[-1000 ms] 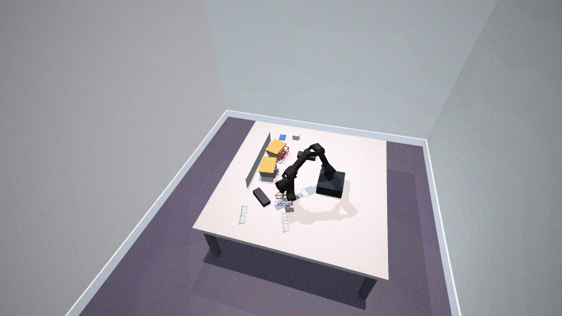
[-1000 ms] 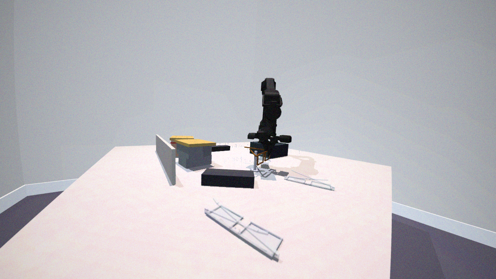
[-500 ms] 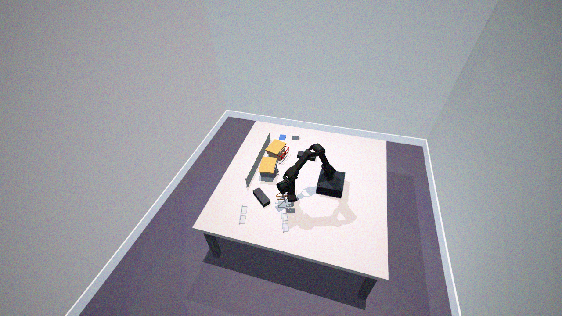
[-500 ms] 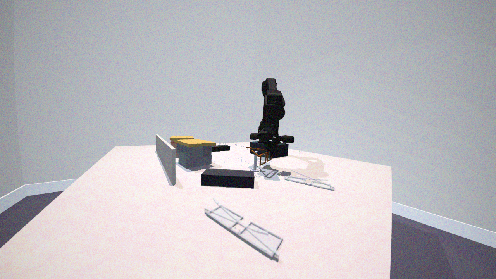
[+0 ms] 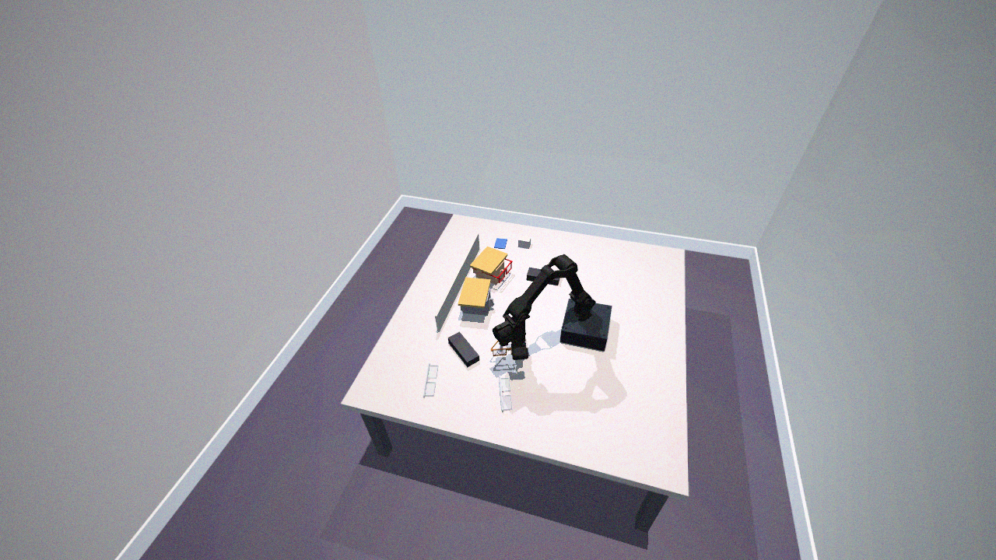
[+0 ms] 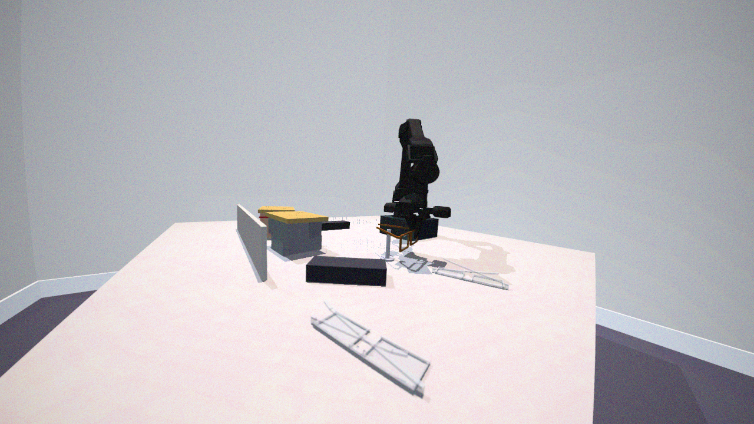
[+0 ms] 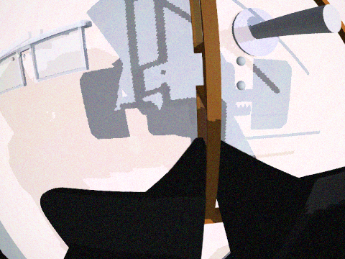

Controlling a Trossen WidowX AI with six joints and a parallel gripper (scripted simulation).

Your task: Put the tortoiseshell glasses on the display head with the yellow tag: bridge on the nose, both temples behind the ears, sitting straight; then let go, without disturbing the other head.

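- The tortoiseshell glasses are being held clamped in the gripper, just above the table.
- They are being kept beside a thin upright post, near the black block.

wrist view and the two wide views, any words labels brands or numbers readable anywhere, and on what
None: no view shows any readable text.
The tortoiseshell glasses held in the shut pincer show a plain brown frame, no brand.
The yellow-topped blocks, the dark box and the arm base have blank faces.
The small blue square is too small to tell whether it carries print.
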